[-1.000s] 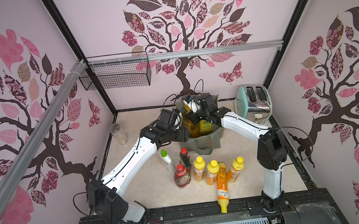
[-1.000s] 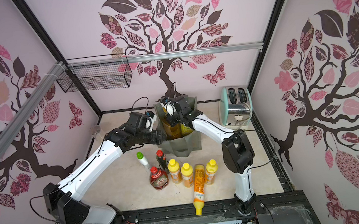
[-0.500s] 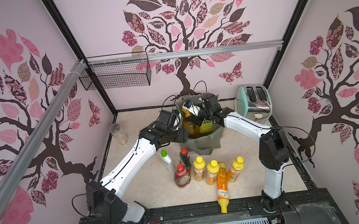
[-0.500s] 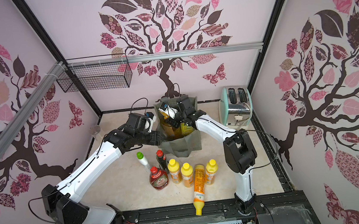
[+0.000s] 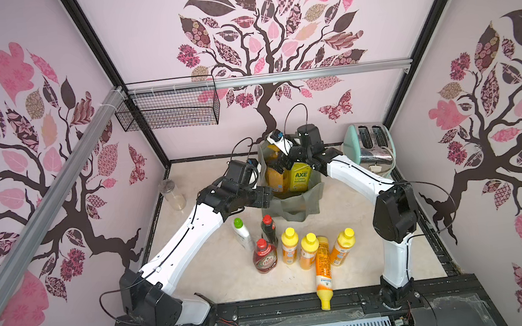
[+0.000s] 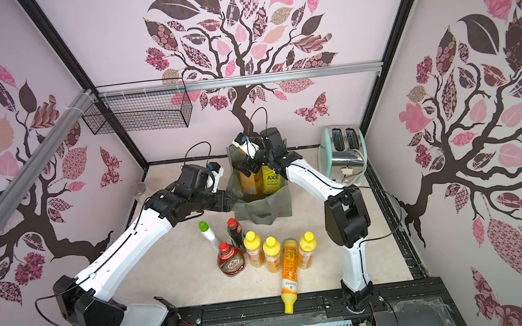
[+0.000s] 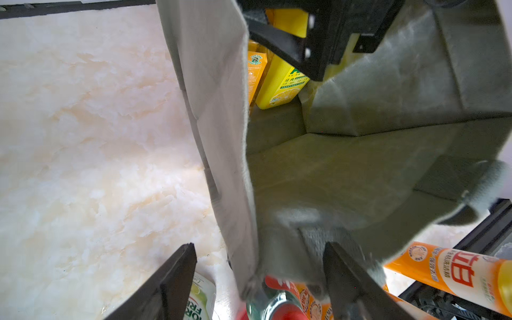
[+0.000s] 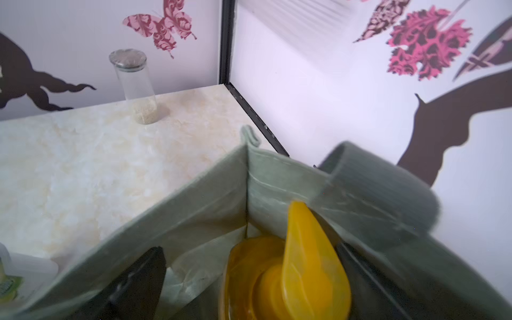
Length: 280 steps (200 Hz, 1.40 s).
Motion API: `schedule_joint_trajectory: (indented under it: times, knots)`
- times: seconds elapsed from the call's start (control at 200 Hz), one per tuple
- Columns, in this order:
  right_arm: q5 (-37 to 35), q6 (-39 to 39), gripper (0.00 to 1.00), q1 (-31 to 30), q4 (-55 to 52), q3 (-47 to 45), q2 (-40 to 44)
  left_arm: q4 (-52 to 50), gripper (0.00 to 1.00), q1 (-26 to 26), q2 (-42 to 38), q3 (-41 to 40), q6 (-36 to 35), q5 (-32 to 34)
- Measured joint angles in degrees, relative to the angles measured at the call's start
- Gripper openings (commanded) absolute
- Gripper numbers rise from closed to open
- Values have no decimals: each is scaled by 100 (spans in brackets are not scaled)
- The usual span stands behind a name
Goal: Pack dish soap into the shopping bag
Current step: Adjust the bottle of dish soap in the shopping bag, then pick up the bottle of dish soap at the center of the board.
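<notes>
- Two tall bottles, the orange pump bottle point(image 5: 275, 175) and the yellow "AXE" pump bottle point(image 5: 300, 174), are standing side by side inside the shopping bag point(image 5: 293, 203), with the orange one on the left.
- The shopping bag is sitting upright at the far middle of the table point(image 5: 218, 272), and its mouth is gaping open.
- The right gripper point(image 5: 283, 163) is reaching down into the bag's mouth. Its fingers are spreading wide on both sides of a yellow pump top and are not squeezing it.
- The left gripper point(image 7: 259, 246) is reaching to the bag's near left corner. Its fingers are standing apart with the bag's wall between them, not pinching it.
- Seven more bottles are sitting on the table, nearer than the bag.
- The white green-capped bottle point(image 5: 242, 232) and the dark red-capped bottle point(image 5: 268, 230) are standing closest to the bag, and the red Fairy bottle point(image 5: 265, 256) is standing just nearer than those two.
- Three small orange bottles point(image 5: 289, 247) point(image 5: 307, 252) point(image 5: 343, 247) with yellow caps are standing in a row to its right.
- The fourth small orange bottle point(image 5: 323, 268) is lying down among them, its cap pointing to the near edge.
- The glass jar point(image 5: 173, 195) is standing at the far left, the toaster point(image 5: 370, 146) at the far right, and the wire basket point(image 5: 169, 109) is hanging on the far wall.
</notes>
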<state>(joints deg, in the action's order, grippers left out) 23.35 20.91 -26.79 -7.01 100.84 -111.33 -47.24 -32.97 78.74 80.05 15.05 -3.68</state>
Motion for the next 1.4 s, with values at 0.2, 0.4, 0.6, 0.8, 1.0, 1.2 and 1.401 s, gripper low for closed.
schedule_joint_trajectory:
  times: [0.2,0.4,0.6,0.8,1.0,1.2,1.401]
  knots:
    - [-629,-1329,94,15,-953,365,984,-160,92,24,-387,129,-7,96]
    - [-533,-2302,88,33,-1252,-448,3198,-319,96,50,-728,129,-2,146]
    - [-367,-2933,79,24,-2002,-1755,4527,-363,95,146,-1196,-81,13,146]
    - [-439,-3414,61,-354,-3414,-2365,4909,-455,95,221,-1550,-442,39,127]
    - [-363,-4022,44,-879,-4360,-3141,5794,-481,94,229,-1860,-688,111,83]
    - [-308,-4428,59,-883,-4983,-3703,6662,-483,93,236,-2118,-892,164,44]
    - [-699,-4406,75,-890,-5003,-3954,7097,-501,93,236,-2162,-1049,205,-4]
